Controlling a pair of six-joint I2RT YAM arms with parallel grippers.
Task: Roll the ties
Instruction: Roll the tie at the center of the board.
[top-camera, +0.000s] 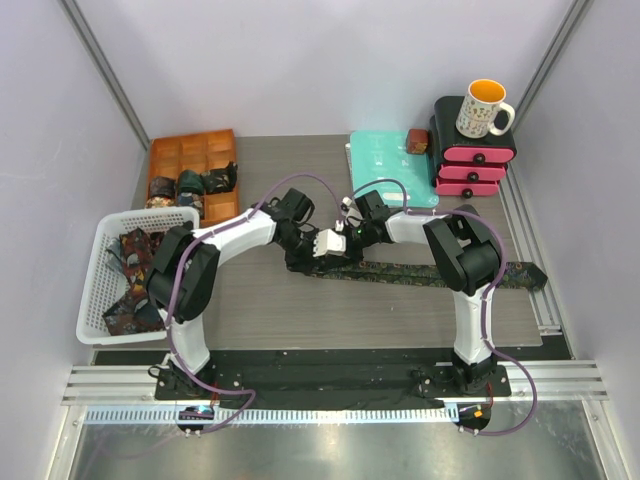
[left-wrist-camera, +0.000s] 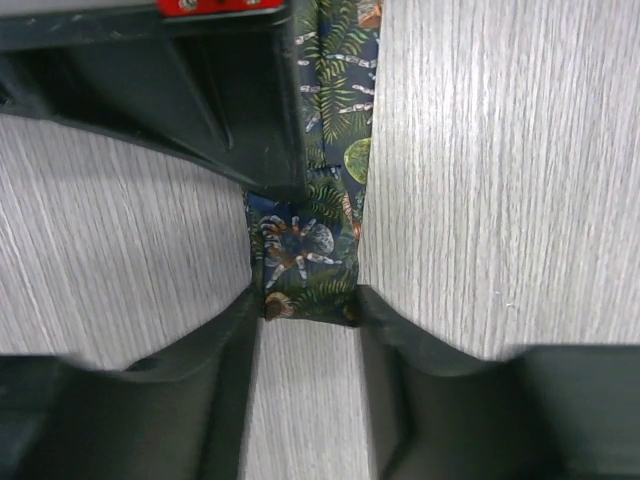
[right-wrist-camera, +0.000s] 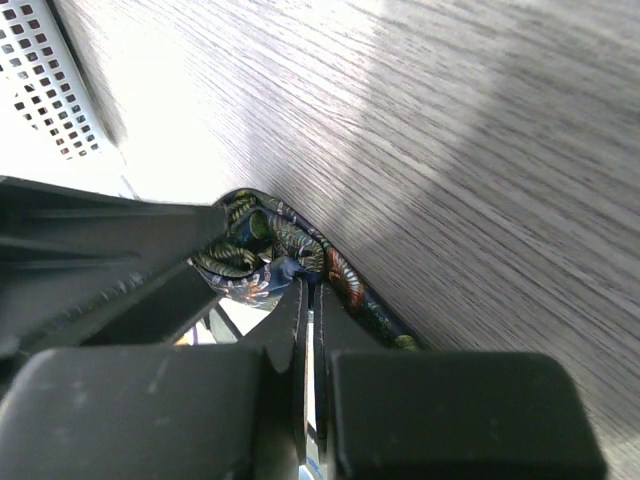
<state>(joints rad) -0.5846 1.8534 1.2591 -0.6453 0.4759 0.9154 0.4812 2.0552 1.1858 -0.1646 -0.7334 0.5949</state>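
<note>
Tie (top-camera: 430, 272) flat from the middle of the surface (top-camera: 300, 320) to its right edge, left hand (left-wrist-camera: 305, 300) half-open astride its end, right hand (right-wrist-camera: 308, 290) shut on it, open wood along near edge

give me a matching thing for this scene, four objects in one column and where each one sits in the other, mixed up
Things:
1. mug
2. white basket
3. orange tray
4. patterned tie

Places:
A. stretched across the table, middle to right
B. back left, rolled ties in some compartments
C. on top of the pink drawer unit
D. left edge, loose ties inside

Pairs: 1-C, 2-D, 3-B, 4-A
</note>
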